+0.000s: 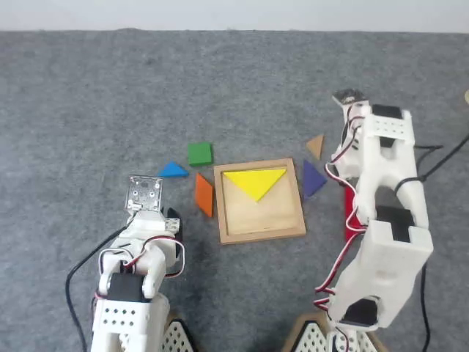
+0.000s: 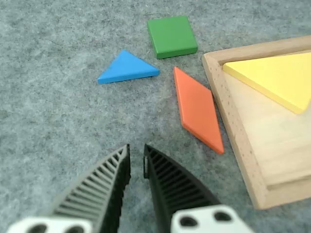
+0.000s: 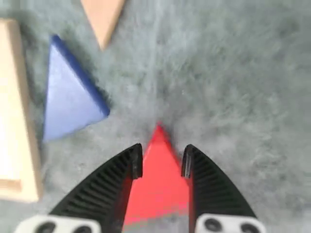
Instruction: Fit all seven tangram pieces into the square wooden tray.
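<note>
Closest to the lens, the right gripper sits low over one sharp corner of the large red wooden triangle. That corner's tip pokes out ahead of it onto the grey felt-covered tabletop. Whether this gripper is clenched on the piece or only poised around it, I cannot tell. Just beyond lies the indigo wooden triangle, close beside the square wooden tray on the side toward the right arm. Farther out is the small pale tan wooden triangle, apart from both.

On the tray's other side, the left gripper hangs over bare tabletop, clenched almost tight with nothing in it. Ahead of it the orange wooden parallelogram lies flat just beside the tray's outer wall, seemingly not quite touching. Past that come the small blue wooden triangle and, farthest, the green wooden square, near each other but apart.

Inside the tray, the large yellow wooden triangle lies flat with its long edge along the far wall and its point aimed at the middle.

By my judgement the task is at an early stage: one piece of seven is seated and six lie outside, three on each side of the tray. The red triangle looks to be the piece in hand. As the other large one, it would sensibly go in next, before the five smaller shapes fill the rest.
</note>
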